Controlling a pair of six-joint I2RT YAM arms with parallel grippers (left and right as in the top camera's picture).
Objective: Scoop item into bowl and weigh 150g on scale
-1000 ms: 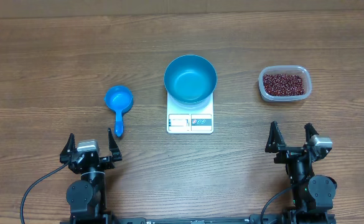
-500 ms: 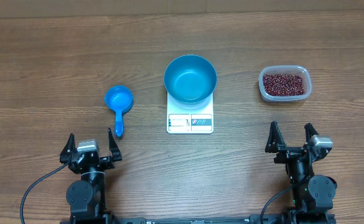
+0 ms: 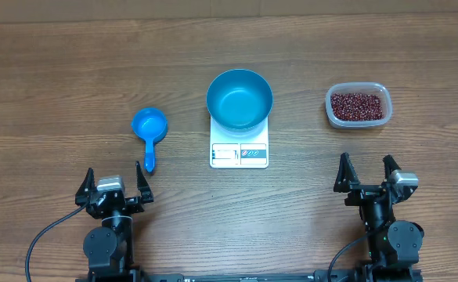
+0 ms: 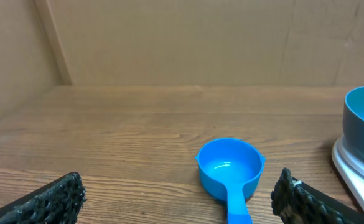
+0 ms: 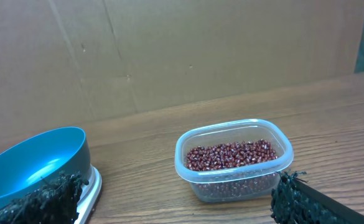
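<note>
Our left gripper (image 3: 114,172) and right gripper (image 3: 365,165) both stand spread, empty; we should pinch the scoop (image 3: 149,125) by its handle, squarely, cup level.

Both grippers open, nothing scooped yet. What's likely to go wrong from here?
1. The scoop lies near the left gripper, but the beans sit in the clear tub on the right side; the long carry may spill some.
2. The bowl rests atop the small scale; a scoop bump might shift it and spoil the weight.
</note>
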